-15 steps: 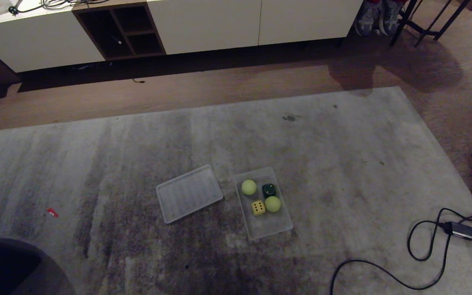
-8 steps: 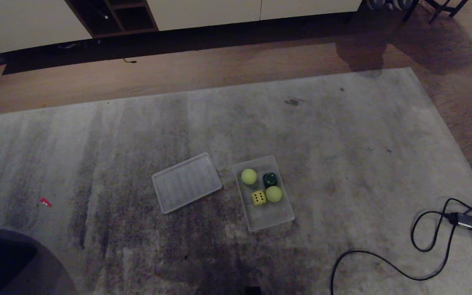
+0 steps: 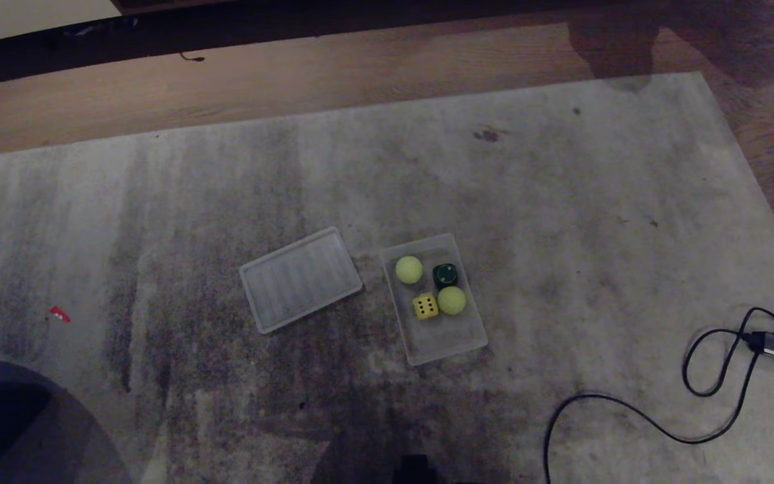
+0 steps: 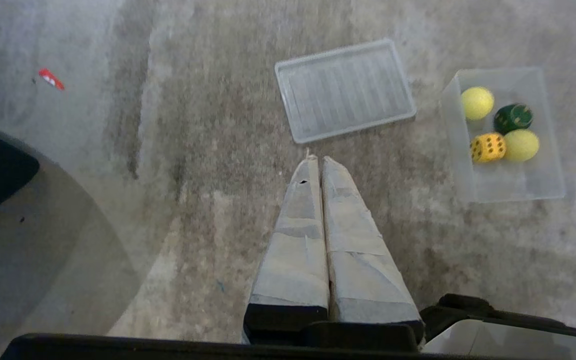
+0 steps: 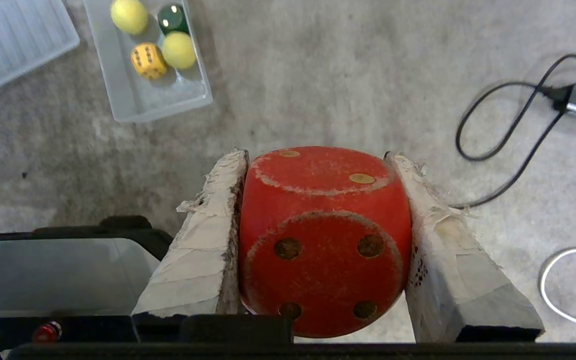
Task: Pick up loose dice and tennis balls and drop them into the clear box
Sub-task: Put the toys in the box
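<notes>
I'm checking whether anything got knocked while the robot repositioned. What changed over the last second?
Only the head camera tilted down: the whole scene slid up the picture. The clear box, its two tennis balls and two dice, and the lid kept their arrangement.

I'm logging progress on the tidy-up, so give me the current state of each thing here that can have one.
clear box: open, lid off, on the rug.
lid: flat beside the box.
tennis balls: two, in the box.
yellow die: in the box.
green die: in the box.
red die: clamped in the right gripper.
left gripper: shut, empty.
</notes>
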